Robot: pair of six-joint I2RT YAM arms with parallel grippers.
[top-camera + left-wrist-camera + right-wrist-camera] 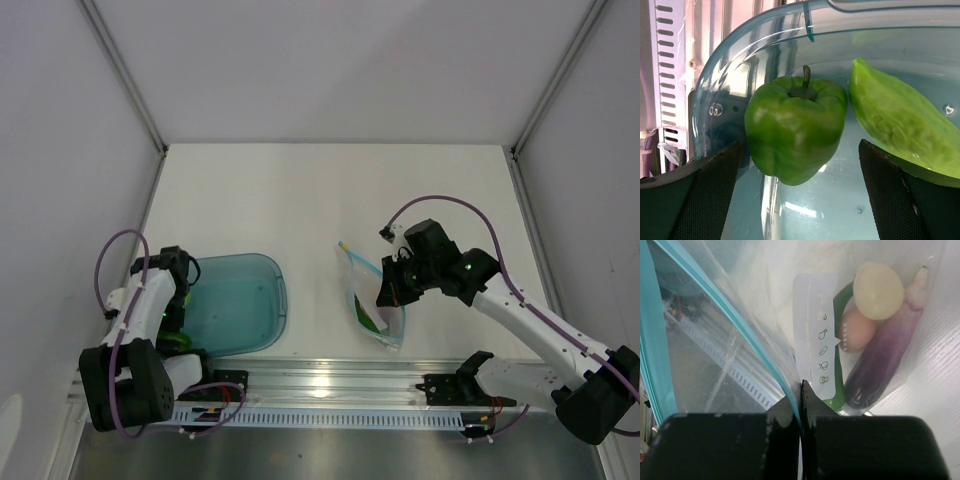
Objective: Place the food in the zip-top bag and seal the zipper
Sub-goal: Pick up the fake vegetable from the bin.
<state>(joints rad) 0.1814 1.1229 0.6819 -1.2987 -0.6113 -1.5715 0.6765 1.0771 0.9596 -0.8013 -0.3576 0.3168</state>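
Right wrist view: eggplant (885,365) is inside the zip-top bag (740,300), lying at a slant. A pale round piece (878,290) sits against its upper end, with an orange piece (856,330) tucked under that. A dark green piece (837,390) lies alongside, partly behind the bag's white printed label (815,330).

The zipper (656,340) shows as light-blue strips running down to my right gripper (801,405). Those jaws are fully closed, pinching the bag's mouth edge with no gap between the fingers. The two strips stand apart above the pinch, so the mouth is not sealed there.

From the top camera, the bag (372,300) lies on the table (330,200), right of centre and near the front edge.

Left side: green pepper (795,130) and long green vegetable (900,125) lie touching in the teal tray (730,60), the pepper close to the curved wall. My left gripper (800,150) has its jaws spread wide, one finger on each side of the pepper, holding nothing.
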